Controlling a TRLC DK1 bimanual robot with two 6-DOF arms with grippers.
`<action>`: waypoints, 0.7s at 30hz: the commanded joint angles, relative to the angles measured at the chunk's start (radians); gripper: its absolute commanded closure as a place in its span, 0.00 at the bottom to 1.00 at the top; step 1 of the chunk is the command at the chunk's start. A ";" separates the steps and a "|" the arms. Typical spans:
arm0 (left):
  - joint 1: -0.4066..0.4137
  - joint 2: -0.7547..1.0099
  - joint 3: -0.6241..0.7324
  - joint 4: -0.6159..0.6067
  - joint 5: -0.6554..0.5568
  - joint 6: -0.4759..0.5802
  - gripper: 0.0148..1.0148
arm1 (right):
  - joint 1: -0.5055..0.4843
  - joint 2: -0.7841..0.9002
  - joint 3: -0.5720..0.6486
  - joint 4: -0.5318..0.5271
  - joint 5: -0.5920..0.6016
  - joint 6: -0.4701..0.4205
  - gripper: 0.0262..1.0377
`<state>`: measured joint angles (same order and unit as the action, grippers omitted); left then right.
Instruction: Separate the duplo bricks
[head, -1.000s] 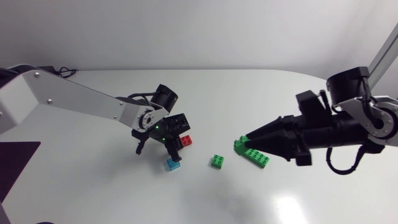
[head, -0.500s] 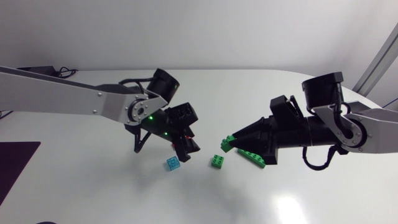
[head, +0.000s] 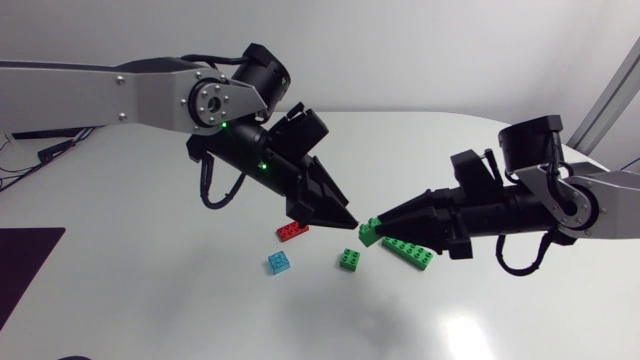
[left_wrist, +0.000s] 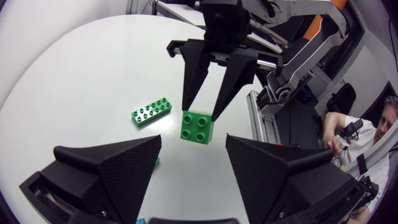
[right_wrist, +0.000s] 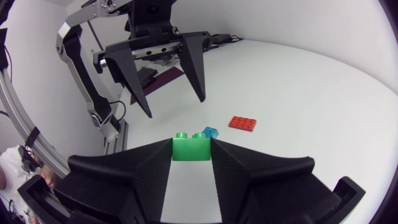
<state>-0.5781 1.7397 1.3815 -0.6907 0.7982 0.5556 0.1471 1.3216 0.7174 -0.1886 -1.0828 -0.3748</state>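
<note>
My right gripper is shut on a small green brick and holds it above the table; in the right wrist view the brick sits clamped between the fingers. My left gripper hangs open just left of it, tips pointing at the brick, nothing between them. In the left wrist view the green brick shows its studs just ahead of my open fingers. On the table lie a red flat brick, a light blue brick, a second small green brick and a long green brick.
The loose bricks lie in a short row under and between the two grippers. In the right wrist view the red brick and the blue brick lie beyond the held brick. The white table runs wide on all sides.
My left gripper opened, left the blue and red bricks on the table, rose and swung right toward the right gripper. My right gripper kept hold of the small green brick and sank slightly.
</note>
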 joint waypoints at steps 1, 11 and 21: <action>0.004 0.052 0.039 -0.038 0.041 -0.005 0.29 | -0.015 0.028 0.042 -0.035 -0.054 0.024 0.77; 0.003 0.106 0.068 -0.099 0.122 0.036 0.29 | -0.021 0.074 0.085 -0.094 -0.183 0.022 0.77; 0.011 0.115 0.087 -0.122 0.191 0.035 0.37 | 0.012 0.080 0.090 -0.101 -0.193 0.024 0.77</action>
<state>-0.5762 1.8275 1.4387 -0.8005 0.9684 0.5751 0.1497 1.3842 0.7837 -0.2790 -1.2583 -0.3729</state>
